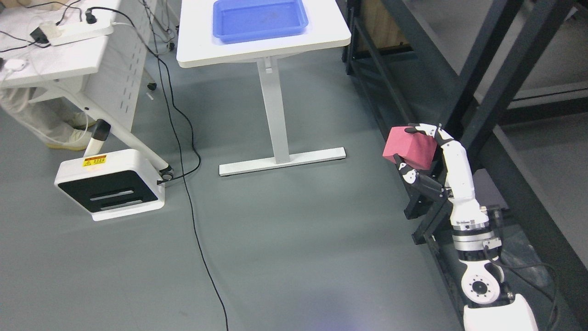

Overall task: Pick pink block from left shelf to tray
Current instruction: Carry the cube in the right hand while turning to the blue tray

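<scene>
Here the right robot hand (420, 151) is closed around the pink block (410, 148), its arm rising from the lower right corner of the head view. Black-tipped fingers (425, 129) curl over the block's top edge, and the thumb presses against its lower side, so the block is gripped between them and held in the air above the grey floor (294, 239). Just to the right of the robot hand and behind it stands the dark shelf (487, 101), its slanted posts running up past the wrist; the block is clear of the shelf frame. Well away to the upper left of the robot hand is the white counter (262, 41), and on it lies the blue tray (259, 19). Farther left of the robot hand, a second counter (55, 59) carries a power strip (78, 32) with cables, and a black cable (193, 216) trails across the floor. A white machine base (110, 184) with a yellow warning label sits on the floor far to the left. The left arm does not show.
</scene>
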